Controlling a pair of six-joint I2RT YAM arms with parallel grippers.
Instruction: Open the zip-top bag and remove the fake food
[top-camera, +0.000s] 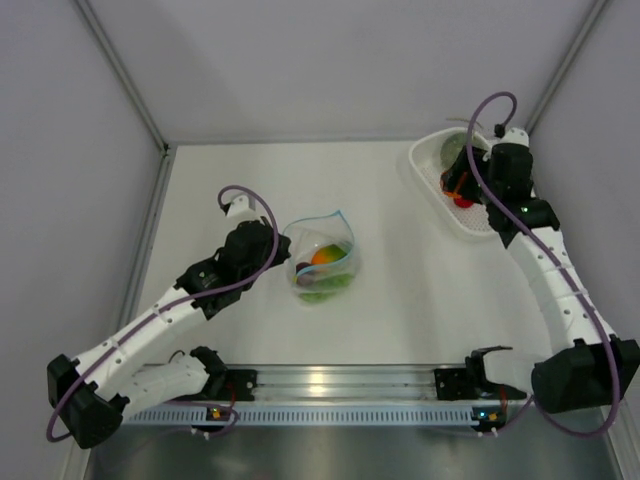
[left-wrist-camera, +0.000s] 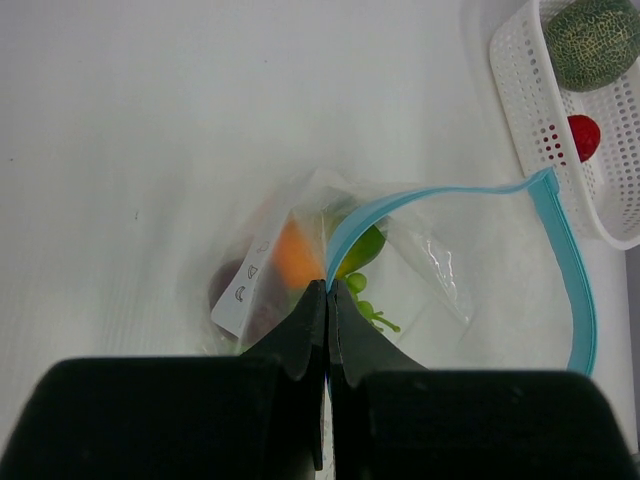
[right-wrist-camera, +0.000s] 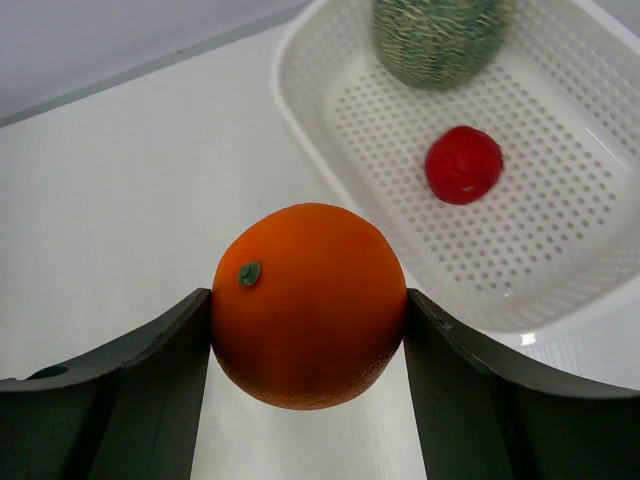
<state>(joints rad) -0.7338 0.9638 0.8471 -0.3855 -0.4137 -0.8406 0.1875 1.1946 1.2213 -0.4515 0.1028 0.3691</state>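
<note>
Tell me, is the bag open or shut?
The bag is open: its zip strip bows into a wide mouth, the left gripper pinching one lip; food shows inside.

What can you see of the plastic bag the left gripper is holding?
The bag is clear, crinkly plastic with a light blue zip strip along its mouth, which gapes open. It rests on the white table near the middle. The left gripper is shut on its rim. Inside show an orange piece, green pieces and something dark.
</note>
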